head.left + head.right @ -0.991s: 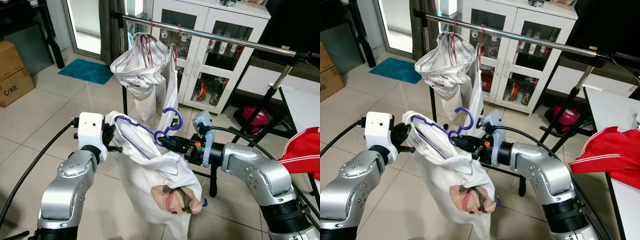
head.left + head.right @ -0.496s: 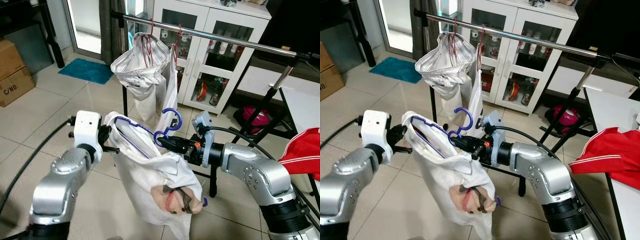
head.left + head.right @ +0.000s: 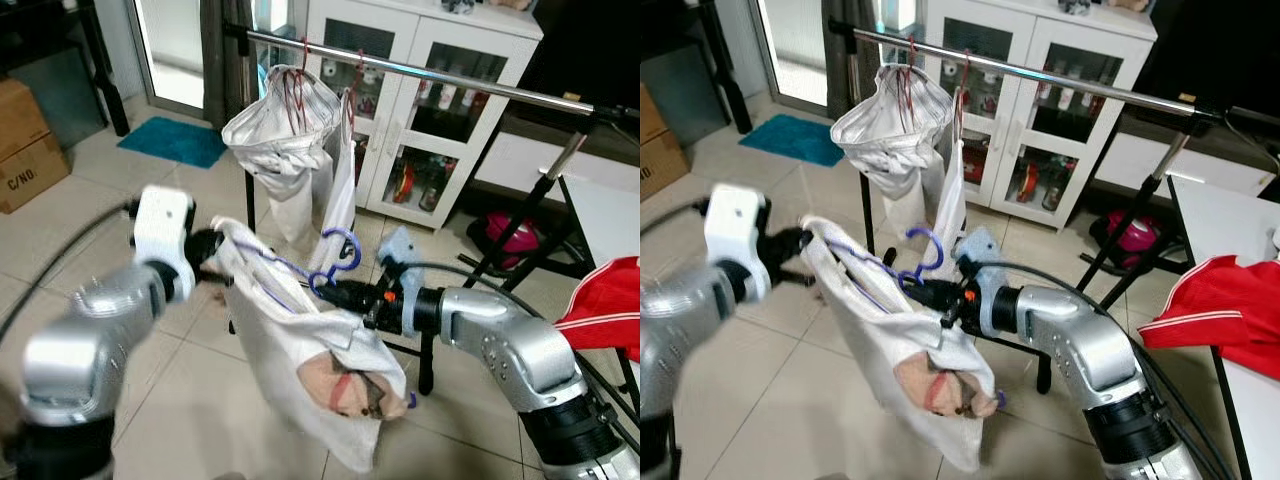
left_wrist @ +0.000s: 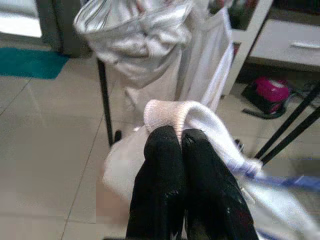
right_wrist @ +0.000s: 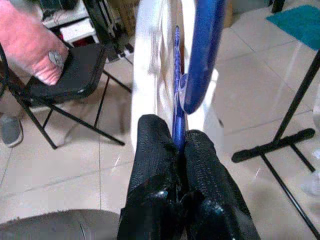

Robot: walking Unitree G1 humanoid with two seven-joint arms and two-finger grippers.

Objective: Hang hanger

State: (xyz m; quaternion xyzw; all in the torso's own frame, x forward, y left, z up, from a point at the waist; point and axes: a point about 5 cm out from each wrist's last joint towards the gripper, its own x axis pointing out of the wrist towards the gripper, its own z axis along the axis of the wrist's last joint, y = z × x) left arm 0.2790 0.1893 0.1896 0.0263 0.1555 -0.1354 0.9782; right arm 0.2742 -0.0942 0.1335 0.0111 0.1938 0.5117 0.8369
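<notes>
A purple hanger (image 3: 341, 249) carries a white garment (image 3: 300, 345) with a pink print low on it, held in front of me at chest height. My right gripper (image 3: 336, 293) is shut on the hanger's neck just under the hook (image 5: 202, 55). My left gripper (image 3: 212, 250) is shut on the garment's ribbed edge (image 4: 167, 111) at the hanger's left end. The steel clothes rail (image 3: 450, 80) runs behind and above, well beyond the hook.
Two red hangers with white clothes (image 3: 285, 120) hang at the rail's left end. A white glass-door cabinet (image 3: 440, 130) stands behind. There is a cardboard box (image 3: 25, 140) at left, a red garment (image 3: 605, 300) on a table at right, and a rail stand leg (image 3: 510, 230).
My left arm has swung up and to the left, now blurred, pulling the garment's edge with it. The right gripper and hanger have dropped a little.
</notes>
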